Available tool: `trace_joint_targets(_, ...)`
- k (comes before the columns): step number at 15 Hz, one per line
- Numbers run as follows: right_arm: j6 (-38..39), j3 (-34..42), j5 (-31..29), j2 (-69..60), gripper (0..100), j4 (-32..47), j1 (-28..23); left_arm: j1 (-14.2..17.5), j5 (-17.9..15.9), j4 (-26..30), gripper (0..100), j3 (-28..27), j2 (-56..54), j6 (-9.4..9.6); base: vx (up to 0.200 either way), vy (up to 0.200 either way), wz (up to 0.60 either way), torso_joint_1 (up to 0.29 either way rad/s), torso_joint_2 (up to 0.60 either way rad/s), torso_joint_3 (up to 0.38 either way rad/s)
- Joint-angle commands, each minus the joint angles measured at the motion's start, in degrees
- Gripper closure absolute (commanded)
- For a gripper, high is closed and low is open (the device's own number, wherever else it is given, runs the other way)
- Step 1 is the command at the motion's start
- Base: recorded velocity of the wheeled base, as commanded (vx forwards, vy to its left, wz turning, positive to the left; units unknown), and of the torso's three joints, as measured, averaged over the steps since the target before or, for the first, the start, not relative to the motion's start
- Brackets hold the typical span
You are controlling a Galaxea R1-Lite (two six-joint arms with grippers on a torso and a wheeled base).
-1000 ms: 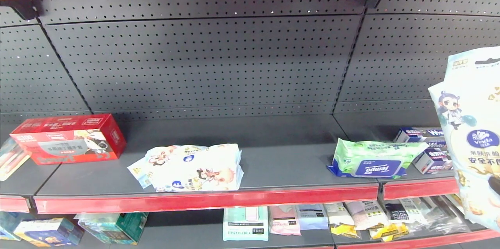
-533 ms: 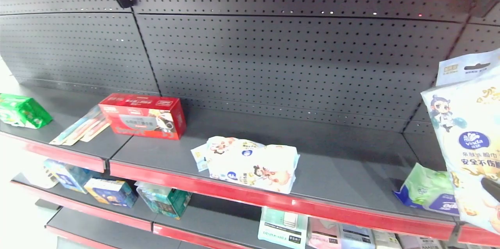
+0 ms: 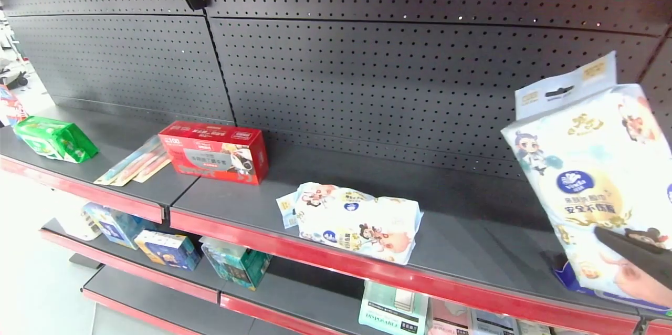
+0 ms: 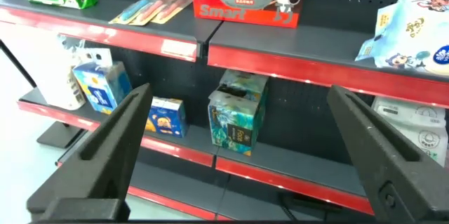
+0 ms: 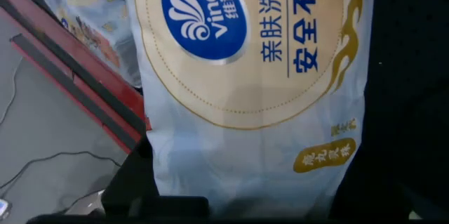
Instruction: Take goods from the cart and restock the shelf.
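My right gripper (image 3: pixel 632 251) is shut on the lower end of a white tissue pack (image 3: pixel 583 177) with cartoon print, held upright in front of the right part of the grey shelf board (image 3: pixel 472 235). In the right wrist view the tissue pack (image 5: pixel 252 112) sits between the dark fingers of the right gripper (image 5: pixel 273 206). A matching pack (image 3: pixel 357 222) lies flat near the shelf's red front edge (image 3: pixel 315 256). My left gripper (image 4: pixel 242 161) is open and holds nothing, lower down, facing the lower shelves.
A red box (image 3: pixel 215 152), toothbrush packs (image 3: pixel 134 164) and a green pack (image 3: pixel 55 138) lie further left on the shelf. A blue-edged wipes pack (image 3: pixel 569 276) is mostly hidden behind the held pack. Bare board lies between the flat pack and the held one. Boxes (image 4: pixel 238 112) stand on lower shelves.
The head camera has swung left, so the shelf contents shifted right in the picture. The held tissue pack has moved sideways and come further into view, still in the right gripper.
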Motion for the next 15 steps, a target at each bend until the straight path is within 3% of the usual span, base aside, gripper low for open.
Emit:
trace_joint_targets(1, -3.5, -2.4, 4.8, 12.7, 100, -2.7, 3.3, 0.0, 0.0, 0.0, 0, 0.0, 0.1, -0.03, 0.000, 0.000, 0.00, 0.000, 0.00, 0.000)
trace_joint_targets(4, -9.3, -3.5, 7.3, 23.0, 100, -7.4, 6.0, 0.0, 0.0, -0.1, 0, 0.0, 0.1, 0.06, 0.000, 0.000, 0.00, 0.000, 0.00, 0.000)
trace_joint_targets(10, -13.9, -12.7, 9.0, 36.1, 100, -7.8, 5.9, 0.0, 0.0, -0.1, 0, 0.0, 0.1, -0.03, 0.000, 0.000, 0.00, 0.000, 0.00, 0.000)
trace_joint_targets(15, -19.6, -17.9, 12.0, 46.2, 100, -11.4, 1.9, 0.0, 0.0, -0.1, 0, 0.0, 0.1, 0.06, 0.000, 0.000, 0.00, 0.000, 0.00, 0.000)
